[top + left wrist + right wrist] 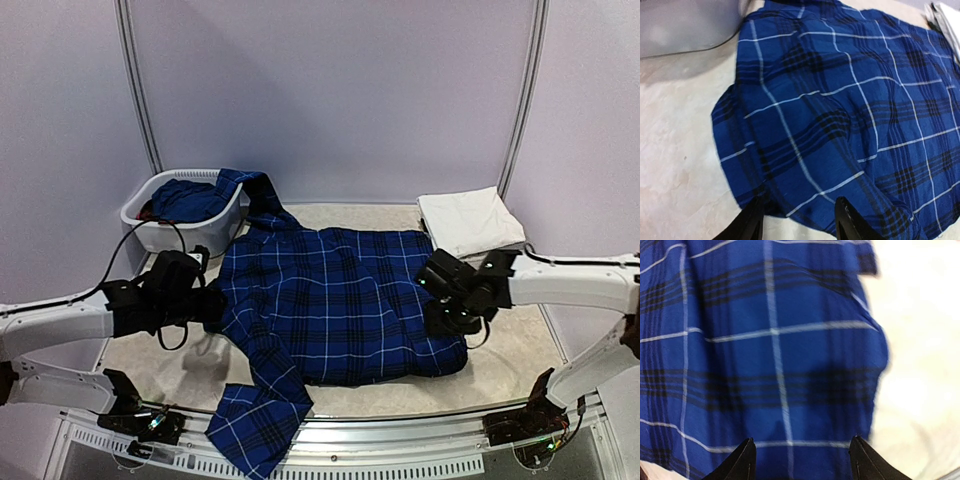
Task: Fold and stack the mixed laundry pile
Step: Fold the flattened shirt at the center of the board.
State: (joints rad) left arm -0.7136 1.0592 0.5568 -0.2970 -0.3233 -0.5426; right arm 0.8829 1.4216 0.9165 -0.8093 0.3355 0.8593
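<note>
The navy plaid shirt (340, 300) lies spread flat across the middle of the table. One sleeve (255, 425) hangs over the front edge and the other (256, 196) reaches up to the basket. My left gripper (215, 305) is at the shirt's left edge, open, its fingertips (756, 212) straddling the cloth's hem (799, 212). At the shirt's right edge my right gripper (442, 312) is open too, jaws wide over the plaid cloth (802, 390). Folded white trousers (468, 220) rest at the back right. A solid blue piece (190, 200) and a bit of red (147, 212) lie in the basket.
The oval white plastic basket (215, 238) stands at the back left, touching the shirt's collar end. A black cable (120, 250) loops from the left arm near it. The beige table top (170, 370) shows at the front left and along the right side (510, 350).
</note>
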